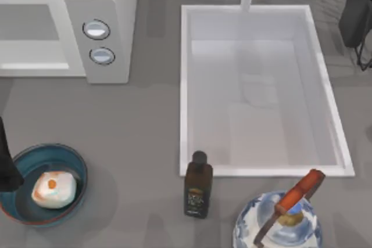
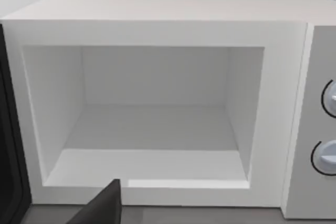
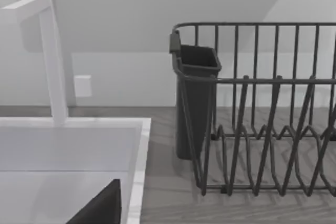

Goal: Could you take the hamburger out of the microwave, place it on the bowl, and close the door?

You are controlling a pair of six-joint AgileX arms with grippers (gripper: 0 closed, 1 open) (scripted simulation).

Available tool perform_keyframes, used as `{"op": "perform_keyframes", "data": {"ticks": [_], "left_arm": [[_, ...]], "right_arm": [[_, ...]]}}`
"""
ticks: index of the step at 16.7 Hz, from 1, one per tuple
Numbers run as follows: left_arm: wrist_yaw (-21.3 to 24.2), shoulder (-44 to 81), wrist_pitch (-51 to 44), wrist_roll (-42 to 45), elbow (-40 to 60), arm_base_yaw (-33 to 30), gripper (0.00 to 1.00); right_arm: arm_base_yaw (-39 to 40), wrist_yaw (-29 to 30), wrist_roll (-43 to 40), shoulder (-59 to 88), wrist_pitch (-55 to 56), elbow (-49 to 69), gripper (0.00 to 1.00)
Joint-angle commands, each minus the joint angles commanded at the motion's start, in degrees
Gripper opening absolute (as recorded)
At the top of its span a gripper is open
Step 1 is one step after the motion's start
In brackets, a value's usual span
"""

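The hamburger (image 1: 53, 189), a pale cream lump with an orange spot, lies in the blue bowl (image 1: 74, 164) at the table's front left. My left gripper (image 1: 7, 169) is a dark shape at the bowl's left rim, apart from the hamburger. A dark part of the left gripper (image 2: 102, 209) also shows in the left wrist view. That view faces the white microwave (image 2: 283, 103), whose cavity is open and empty. A dark panel (image 2: 8, 129) at the cavity's left edge looks like the open door. The microwave (image 1: 119, 21) stands at the back left.
A white sink (image 1: 185, 91) with a faucet (image 3: 52, 56) fills the middle and right. In front of it stand a dark bottle (image 1: 198, 187) and a blue-and-white vessel with a red handle (image 1: 299, 190). A dark dish rack (image 3: 262, 129) is at the back right, near my parked right gripper (image 3: 100, 209).
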Motion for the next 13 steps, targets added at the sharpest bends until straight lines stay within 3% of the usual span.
{"op": "perform_keyframes", "data": {"ticks": [2,13], "left_arm": [[0.0,0.0,0.0,0.0,0.0,0.0,1.0],[0.0,0.0,0.0,0.0,0.0,0.0,0.17]], "right_arm": [[0.0,0.0,0.0,0.0,0.0,0.0,1.0],[0.0,0.0,0.0,0.0,0.0,0.0,1.0]]}}
